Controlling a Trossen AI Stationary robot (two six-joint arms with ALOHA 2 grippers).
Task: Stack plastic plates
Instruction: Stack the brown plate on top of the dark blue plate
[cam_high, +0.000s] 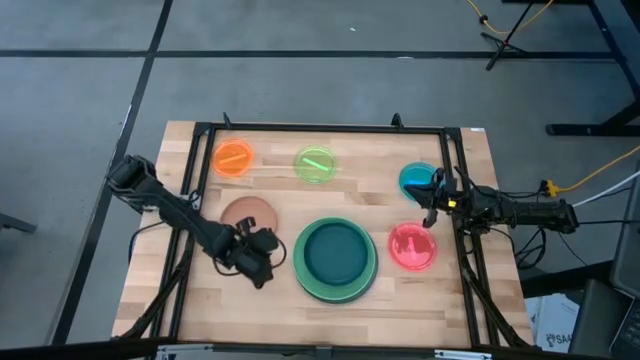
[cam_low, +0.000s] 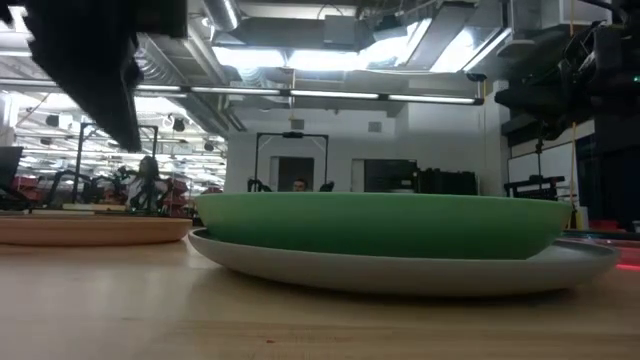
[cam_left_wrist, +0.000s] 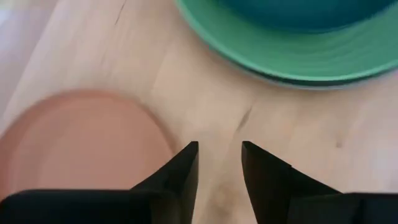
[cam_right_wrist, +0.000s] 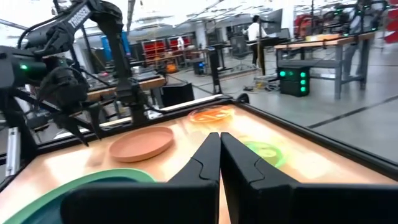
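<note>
A stack stands at the table's near middle: the dark teal plate (cam_high: 335, 250) sits in the light green plate (cam_high: 335, 293), which rests on the grey plate (cam_low: 400, 272). The brown plate (cam_high: 248, 212) lies flat to the stack's left. The orange (cam_high: 234, 158), lime (cam_high: 315, 164), blue (cam_high: 415, 178) and pink-red (cam_high: 412, 246) small plates lie singly on the wood. My left gripper (cam_left_wrist: 219, 149) is open over bare wood between the brown plate (cam_left_wrist: 81, 143) and the green plate (cam_left_wrist: 292, 56). My right gripper (cam_right_wrist: 220, 135) is shut, above the near part of the blue plate.
A black metal frame (cam_high: 320, 128) runs around the table top, and its rails cross the wood on both sides. Bare wood (cam_high: 300, 205) lies between the small plates at the far side and the stack. Workbenches and a person show in the room beyond.
</note>
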